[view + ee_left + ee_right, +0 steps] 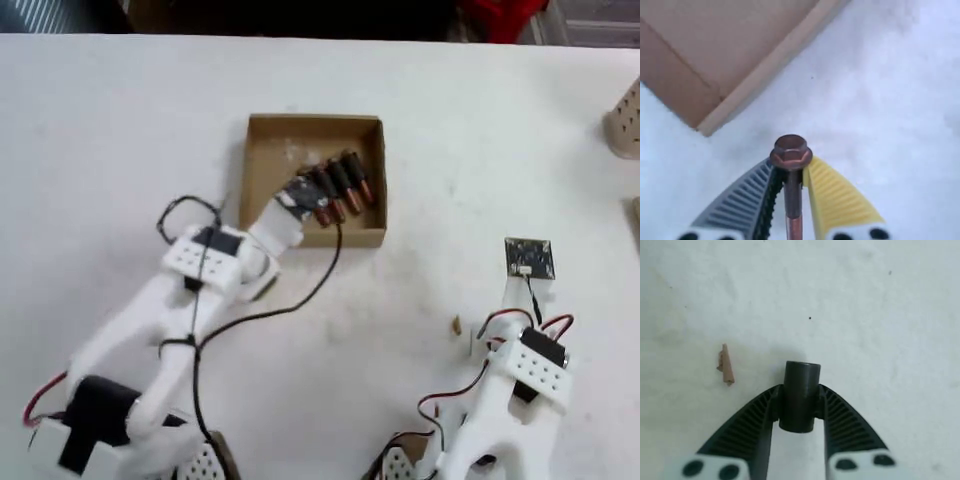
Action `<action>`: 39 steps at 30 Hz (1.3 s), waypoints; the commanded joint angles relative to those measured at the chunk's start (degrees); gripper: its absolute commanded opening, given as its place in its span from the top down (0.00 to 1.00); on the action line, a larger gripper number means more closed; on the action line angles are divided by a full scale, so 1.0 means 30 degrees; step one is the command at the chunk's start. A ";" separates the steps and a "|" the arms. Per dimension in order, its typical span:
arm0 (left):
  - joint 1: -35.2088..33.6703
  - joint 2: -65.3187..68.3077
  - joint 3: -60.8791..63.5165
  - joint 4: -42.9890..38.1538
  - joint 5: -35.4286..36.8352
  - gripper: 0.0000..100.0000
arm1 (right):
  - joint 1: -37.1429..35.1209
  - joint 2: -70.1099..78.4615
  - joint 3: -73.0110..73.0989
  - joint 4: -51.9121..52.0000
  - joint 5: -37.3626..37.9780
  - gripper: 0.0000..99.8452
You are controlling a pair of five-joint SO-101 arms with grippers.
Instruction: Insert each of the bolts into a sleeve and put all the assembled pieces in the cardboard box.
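My left gripper (790,167) is shut on a copper bolt (791,150); its hex head sticks out past the grey and yellow fingertips, over the white table beside a corner of the cardboard box (775,55). In the high view the left arm's wrist (295,198) hangs over the front edge of the cardboard box (312,121). Several assembled copper-and-black pieces (342,188) lie side by side in the box. My right gripper (799,390) is shut on a black sleeve (800,385), held low over the table. The right arm's wrist (528,258) sits at the lower right.
A small brown scrap (726,365) lies on the table near the right gripper, the same scrap (456,325) being left of the right arm. A black cable (300,300) trails from the left arm. A tan perforated object (625,120) stands at the right edge.
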 commanded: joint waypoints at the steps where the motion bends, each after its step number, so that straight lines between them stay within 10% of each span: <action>1: -0.1656 -0.2212 0.1114 -0.1201 0.0234 0.98 | -0.0513 -0.0161 -0.0527 -0.0278 -0.1875 0.98; 13: -0.7048 -0.2447 0.3458 -0.3604 0.0205 0.98 | -0.4586 -0.0161 -0.2784 0.1832 -0.3868 0.98; 29: -0.7136 -0.2418 0.3458 -0.3663 0.0234 0.98 | -1.5341 -0.0161 -0.3458 0.6198 -0.3692 0.98; 39: -0.7077 -0.2418 0.3458 -0.3663 0.0234 0.98 | -1.5018 -0.0132 -0.1875 0.4293 0.0000 0.83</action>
